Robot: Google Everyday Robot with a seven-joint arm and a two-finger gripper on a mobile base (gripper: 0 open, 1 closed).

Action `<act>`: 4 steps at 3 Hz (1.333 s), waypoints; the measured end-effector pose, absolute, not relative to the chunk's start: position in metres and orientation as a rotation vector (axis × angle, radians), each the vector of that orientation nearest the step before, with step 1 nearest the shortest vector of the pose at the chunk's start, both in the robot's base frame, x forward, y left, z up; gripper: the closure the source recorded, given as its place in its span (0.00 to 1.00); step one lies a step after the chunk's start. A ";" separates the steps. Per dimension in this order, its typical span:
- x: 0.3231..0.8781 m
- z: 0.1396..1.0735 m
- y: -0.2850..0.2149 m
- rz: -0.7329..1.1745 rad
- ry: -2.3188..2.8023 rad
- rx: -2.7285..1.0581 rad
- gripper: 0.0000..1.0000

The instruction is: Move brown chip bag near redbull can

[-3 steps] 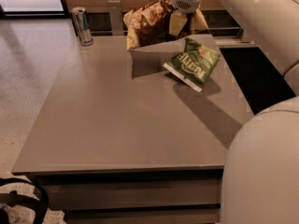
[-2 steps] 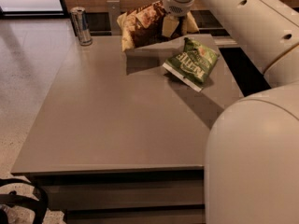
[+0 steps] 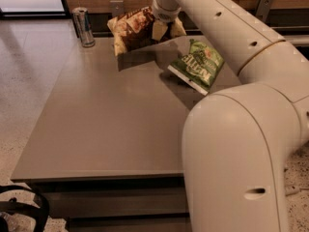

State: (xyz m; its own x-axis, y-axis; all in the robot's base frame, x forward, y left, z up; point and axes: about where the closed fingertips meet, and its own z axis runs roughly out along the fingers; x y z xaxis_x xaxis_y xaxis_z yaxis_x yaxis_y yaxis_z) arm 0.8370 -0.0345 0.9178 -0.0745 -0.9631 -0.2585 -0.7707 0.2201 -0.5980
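The brown chip bag [image 3: 133,29] hangs tilted in the air above the far part of the grey table [image 3: 106,120], dark brown with pale yellow ends. My gripper [image 3: 163,29] is shut on the bag's right end and holds it off the surface; its shadow lies on the table below. The redbull can [image 3: 83,26] stands upright at the table's far left corner, a short way left of the bag. The arm reaches in from the lower right.
A green chip bag [image 3: 198,64] rests on the table's right side, right of and nearer than the brown bag. My large white arm [image 3: 241,129] covers the right foreground. A wood-panelled wall runs behind the table. A dark object [image 3: 19,211] sits at the bottom left.
My gripper has carried the brown chip bag to the left, closer to the redbull can. The green bag and the can have not moved.
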 end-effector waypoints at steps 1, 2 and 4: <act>0.860 0.904 -0.009 -0.417 1.851 -1.587 0.97; 0.858 0.902 -0.010 -0.414 1.858 -1.594 0.74; 0.859 0.894 -0.008 -0.409 1.864 -1.604 0.20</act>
